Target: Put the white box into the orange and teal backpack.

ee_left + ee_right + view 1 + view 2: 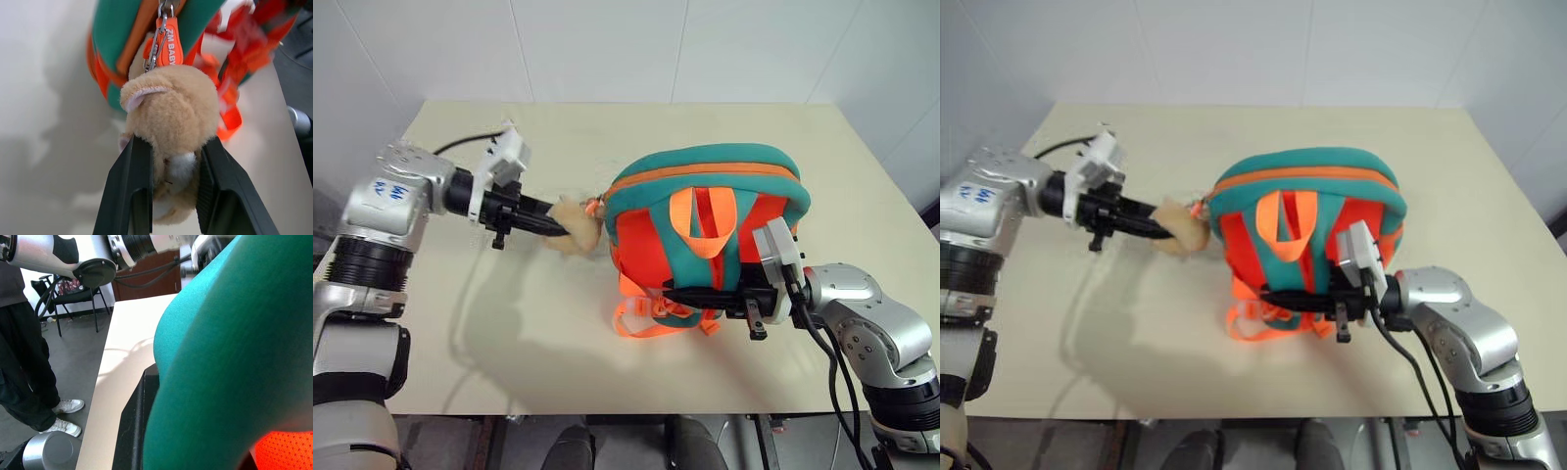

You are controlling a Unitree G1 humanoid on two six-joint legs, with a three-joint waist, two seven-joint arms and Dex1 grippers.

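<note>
Backpack first: the small rounded orange and teal backpack [705, 230] stands on the pale desk [803, 147] between both arms, its zipped top edge running left to right. The left pincer [171, 191] is clenched on the tan plush toy [171, 127] clipped at the zip's left end. The right pincer [705, 294] is clenched on the teal strap at the pack's near side. No white box can be seen.

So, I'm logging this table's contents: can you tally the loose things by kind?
Orange and teal backpack: 1
Tan plush toy, clipped to the backpack: 1
Total: 2
</note>
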